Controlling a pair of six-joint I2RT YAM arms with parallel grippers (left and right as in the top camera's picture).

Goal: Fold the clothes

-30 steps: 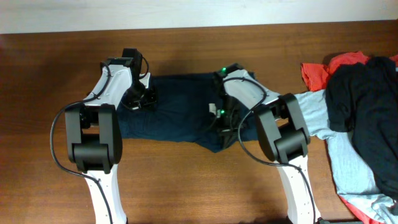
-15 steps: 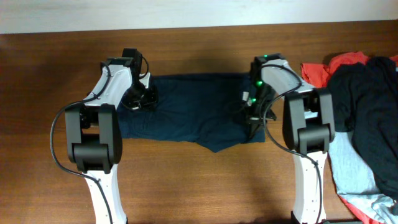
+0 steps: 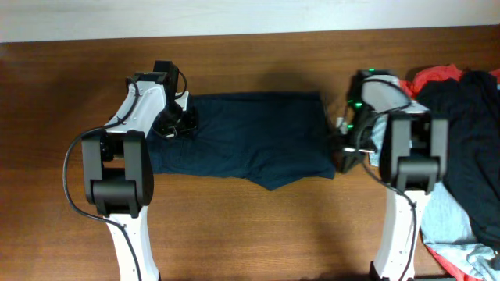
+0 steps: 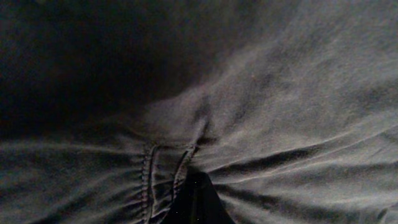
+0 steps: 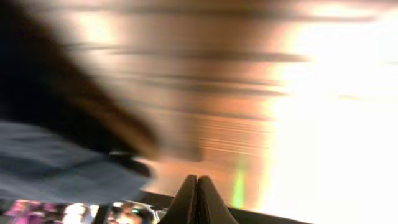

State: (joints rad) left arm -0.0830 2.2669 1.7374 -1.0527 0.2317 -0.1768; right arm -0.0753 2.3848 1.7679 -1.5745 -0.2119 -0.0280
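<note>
I am pinching the shorts (image 3: 250, 136) in my left hand (image 4: 198, 183) to anchor them on the desk (image 3: 258, 226), my right hand (image 5: 198, 182) closed and empty.

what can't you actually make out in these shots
- Left gripper: pinching or only pressing the shorts? The left wrist view is dark; in the overhead view its arm covers it.
- Right wrist view: motion blur smears everything beyond the right gripper.
- Pile: cut off by the overhead view's right edge.
</note>
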